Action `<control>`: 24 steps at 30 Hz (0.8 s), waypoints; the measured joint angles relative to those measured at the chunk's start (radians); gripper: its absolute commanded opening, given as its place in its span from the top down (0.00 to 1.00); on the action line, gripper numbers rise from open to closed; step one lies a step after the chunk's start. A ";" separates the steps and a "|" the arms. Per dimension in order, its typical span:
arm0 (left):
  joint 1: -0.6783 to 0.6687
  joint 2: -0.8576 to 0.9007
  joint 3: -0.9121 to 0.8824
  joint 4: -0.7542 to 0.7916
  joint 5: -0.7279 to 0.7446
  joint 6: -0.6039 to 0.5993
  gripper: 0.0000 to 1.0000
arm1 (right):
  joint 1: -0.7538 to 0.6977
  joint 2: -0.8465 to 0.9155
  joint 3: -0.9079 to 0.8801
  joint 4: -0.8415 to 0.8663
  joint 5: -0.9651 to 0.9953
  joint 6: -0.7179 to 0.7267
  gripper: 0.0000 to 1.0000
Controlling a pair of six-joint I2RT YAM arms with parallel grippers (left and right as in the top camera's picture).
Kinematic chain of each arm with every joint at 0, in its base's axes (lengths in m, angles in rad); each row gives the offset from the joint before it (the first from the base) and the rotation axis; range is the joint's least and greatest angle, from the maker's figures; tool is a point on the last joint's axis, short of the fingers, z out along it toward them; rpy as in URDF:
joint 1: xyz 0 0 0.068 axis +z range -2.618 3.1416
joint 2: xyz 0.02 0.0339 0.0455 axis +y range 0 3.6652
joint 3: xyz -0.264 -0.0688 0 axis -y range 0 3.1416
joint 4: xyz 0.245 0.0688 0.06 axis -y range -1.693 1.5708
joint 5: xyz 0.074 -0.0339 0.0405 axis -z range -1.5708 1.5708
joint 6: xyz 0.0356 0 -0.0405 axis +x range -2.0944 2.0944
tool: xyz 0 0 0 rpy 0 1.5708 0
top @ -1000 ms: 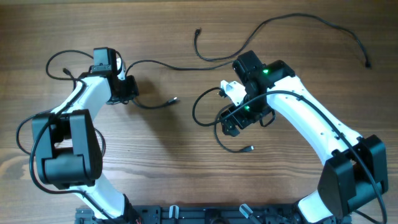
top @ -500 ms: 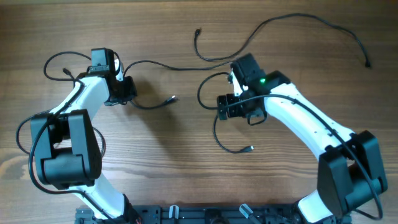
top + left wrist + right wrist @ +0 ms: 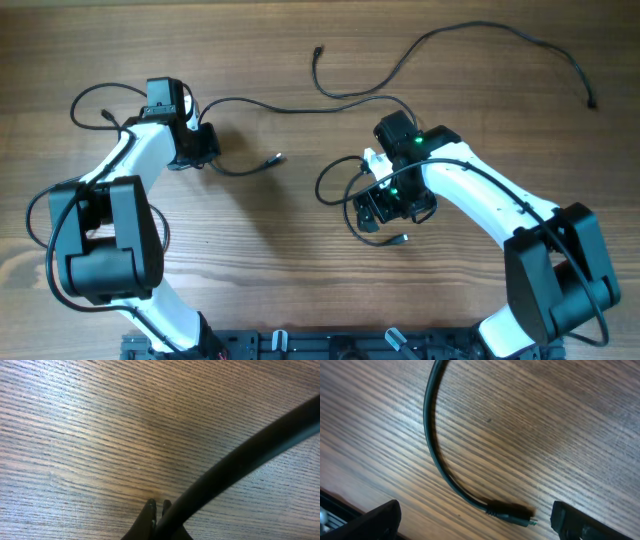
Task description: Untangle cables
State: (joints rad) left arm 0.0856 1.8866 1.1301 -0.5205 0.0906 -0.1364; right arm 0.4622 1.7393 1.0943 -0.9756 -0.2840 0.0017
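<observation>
The left gripper has its jaws clenched on a thin black cable, low over the table. The right gripper has its jaws released and spread wide. The other end of the same cable lies on the table, its plug tip between them, untouched. A second cable lies on the far side, well apart from both arms.

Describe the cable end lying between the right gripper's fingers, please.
The cable is a thin black cord, rubbery-looking, lying flat on the wooden table. It comes in from the top of the right wrist view, bends in a smooth curve and ends in a small dark plug with a short tip. The plug lies between the fingers of the open right gripper, touching neither.
</observation>
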 measured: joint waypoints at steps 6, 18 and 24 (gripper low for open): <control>0.000 0.000 0.000 0.000 0.000 0.000 0.96 | 0.000 0.000 -0.101 0.044 0.016 -0.167 0.10; 0.000 0.000 0.000 0.008 0.000 0.000 0.96 | 0.000 -0.040 -0.194 0.230 0.023 -0.444 0.13; 0.000 0.000 0.000 0.013 0.000 0.000 0.96 | -0.002 -0.068 -0.243 0.300 -0.002 -0.664 0.12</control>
State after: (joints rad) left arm 0.0856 1.8866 1.1301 -0.5072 0.0906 -0.1364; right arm 0.4606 1.6714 0.8516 -0.6754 -0.2855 -0.6621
